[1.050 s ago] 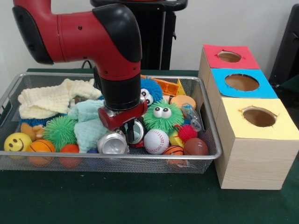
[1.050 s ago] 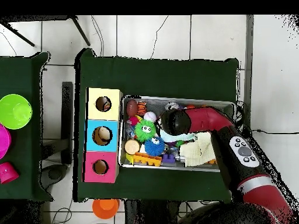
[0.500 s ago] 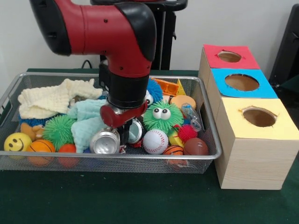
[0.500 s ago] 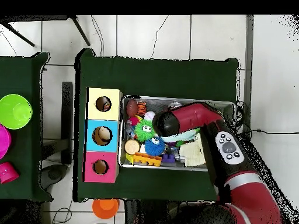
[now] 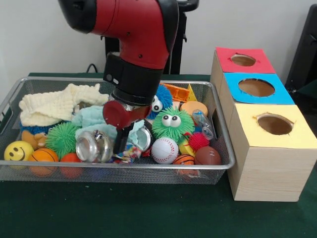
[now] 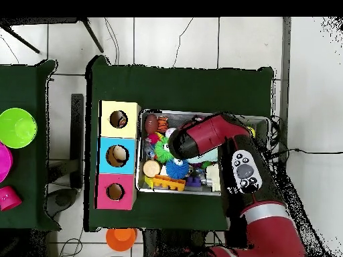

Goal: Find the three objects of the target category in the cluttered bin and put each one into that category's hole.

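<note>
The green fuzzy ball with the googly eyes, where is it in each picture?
Front view: the green fuzzy ball sits in the right half of the wire bin, just right of the gripper.
Overhead view: the same ball is at the bin's left end, next to the blue-topped box.
Shared landmark: the blue-topped box, middle of the three boxes.

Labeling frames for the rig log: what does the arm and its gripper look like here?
The arm has glossy red shells with black joint bands, thick and rounded. A black cylindrical wrist section ends in a red collar, with the dark gripper below it. From overhead, a grey oval panel with dark round buttons sits on the arm.
</note>
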Controlling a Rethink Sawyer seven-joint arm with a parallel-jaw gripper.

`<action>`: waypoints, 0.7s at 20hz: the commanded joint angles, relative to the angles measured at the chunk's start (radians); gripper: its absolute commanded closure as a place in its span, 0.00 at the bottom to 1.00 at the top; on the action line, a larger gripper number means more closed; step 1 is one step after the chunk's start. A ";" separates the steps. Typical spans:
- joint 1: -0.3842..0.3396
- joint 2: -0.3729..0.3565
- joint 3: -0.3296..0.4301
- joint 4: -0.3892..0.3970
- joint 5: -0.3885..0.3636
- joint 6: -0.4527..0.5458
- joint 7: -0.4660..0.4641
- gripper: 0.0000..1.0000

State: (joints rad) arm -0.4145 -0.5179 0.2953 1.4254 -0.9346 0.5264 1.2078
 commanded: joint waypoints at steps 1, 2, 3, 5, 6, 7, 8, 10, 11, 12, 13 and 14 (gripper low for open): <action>0.019 -0.031 -0.145 -0.071 -0.059 -0.093 0.256 1.00; 0.015 -0.027 -0.141 -0.071 -0.040 -0.082 0.230 1.00; 0.001 -0.019 -0.126 -0.062 -0.012 -0.058 0.186 1.00; -0.040 0.002 -0.075 -0.030 0.051 0.002 0.078 1.00; -0.054 0.018 -0.049 -0.016 0.078 0.021 0.046 1.00; -0.075 0.036 -0.023 0.002 0.097 0.025 0.016 1.00; -0.091 0.055 0.001 0.014 0.120 0.046 -0.017 1.00; -0.132 0.091 0.048 0.042 0.160 0.056 -0.063 1.00; -0.153 0.108 0.072 0.057 0.180 0.058 -0.085 1.00; -0.171 0.118 0.089 0.070 0.192 0.051 -0.095 1.00; -0.177 0.119 0.093 0.079 0.196 0.045 -0.097 1.00; -0.183 0.119 0.098 0.088 0.199 0.039 -0.100 1.00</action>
State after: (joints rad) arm -0.5341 -0.5117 0.2839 1.3971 -0.7862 0.4660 1.2117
